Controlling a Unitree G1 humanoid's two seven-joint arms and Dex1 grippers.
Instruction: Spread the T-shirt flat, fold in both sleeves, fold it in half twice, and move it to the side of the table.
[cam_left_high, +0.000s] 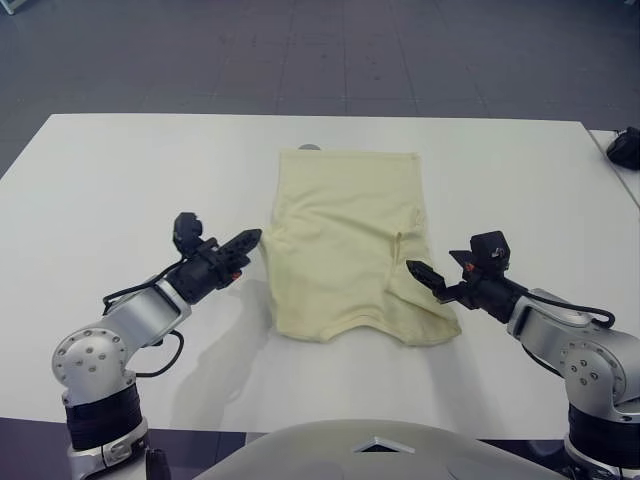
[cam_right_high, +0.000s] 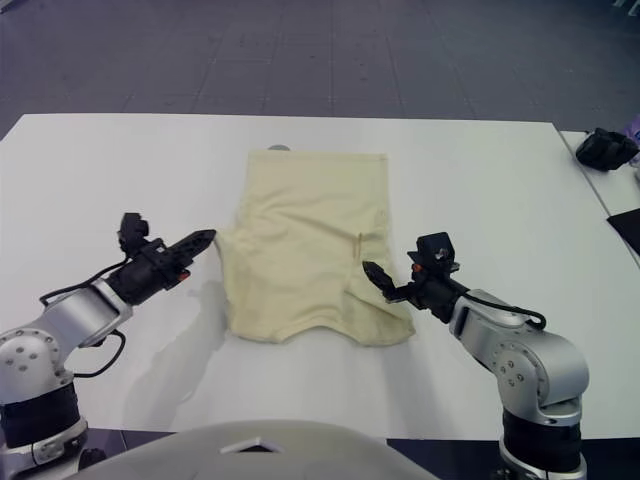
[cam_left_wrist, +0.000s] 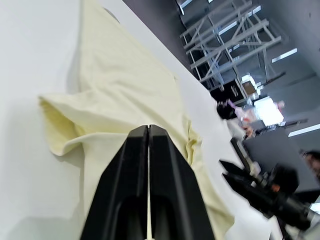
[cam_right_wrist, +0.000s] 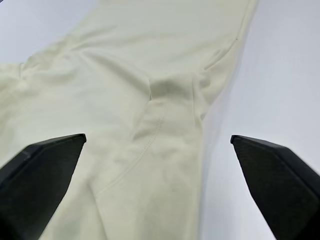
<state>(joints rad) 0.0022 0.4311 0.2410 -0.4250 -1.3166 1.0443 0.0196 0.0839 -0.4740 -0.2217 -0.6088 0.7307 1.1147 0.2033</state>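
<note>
I'm holding the right gripper (cam_right_wrist: 158, 136) spread over the T-shirt (cam_left_high: 345, 230), left gripper (cam_left_wrist: 148, 130) pressed together; pinching extra layers risks dragging the folds.

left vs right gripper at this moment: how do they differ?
The left gripper has its fingers shut together, while the right gripper is open wide. The left gripper's tip is at the left edge of the T-shirt, about mid-length; the right gripper is at the shirt's near right part, by the folded-in sleeve. Both point inward at the shirt from opposite sides, over the table.
</note>
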